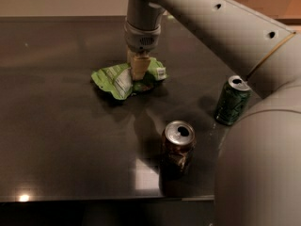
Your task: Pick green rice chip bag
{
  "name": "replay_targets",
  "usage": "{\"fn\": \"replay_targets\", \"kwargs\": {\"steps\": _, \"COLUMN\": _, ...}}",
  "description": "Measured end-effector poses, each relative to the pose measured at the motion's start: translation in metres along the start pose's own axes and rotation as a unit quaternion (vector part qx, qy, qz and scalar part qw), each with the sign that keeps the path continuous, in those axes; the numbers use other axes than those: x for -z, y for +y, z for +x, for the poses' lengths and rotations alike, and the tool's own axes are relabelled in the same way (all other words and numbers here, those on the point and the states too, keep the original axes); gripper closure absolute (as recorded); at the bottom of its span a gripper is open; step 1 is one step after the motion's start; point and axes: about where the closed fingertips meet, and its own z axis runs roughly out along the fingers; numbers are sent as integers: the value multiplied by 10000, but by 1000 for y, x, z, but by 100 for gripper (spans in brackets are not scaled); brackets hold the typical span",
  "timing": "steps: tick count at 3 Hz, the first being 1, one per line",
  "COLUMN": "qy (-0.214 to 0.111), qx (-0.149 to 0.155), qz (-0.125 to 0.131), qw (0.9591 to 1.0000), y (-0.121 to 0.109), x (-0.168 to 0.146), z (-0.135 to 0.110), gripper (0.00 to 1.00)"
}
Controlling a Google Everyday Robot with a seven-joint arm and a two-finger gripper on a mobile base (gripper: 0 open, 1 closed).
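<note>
The green rice chip bag (pixel 114 80) lies crumpled and flat on the dark table, left of centre, its white label panel facing up. My gripper (pixel 139 72) comes straight down from the grey wrist onto the bag's right half and touches it. The gripper's beige tip covers the middle of the bag. The bag rests on the table.
A dark green soda can (pixel 231 100) stands upright to the right. A brown can (pixel 177 147) stands upright near the table's front edge (pixel 94 199). My arm's large grey body fills the right and lower right of the view.
</note>
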Motion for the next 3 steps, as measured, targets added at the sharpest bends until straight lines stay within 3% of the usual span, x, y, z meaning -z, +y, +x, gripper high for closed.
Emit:
{"fn": "replay_targets", "kwargs": {"steps": 1, "qy": -175, "qx": 71, "qz": 93, "qw": 9998, "y": 8, "x": 26, "z": -2, "gripper": 100}}
{"fn": "replay_targets", "kwargs": {"steps": 3, "qy": -496, "qx": 431, "qz": 446, "qw": 9968, "y": 25, "x": 99, "z": -7, "gripper": 100}}
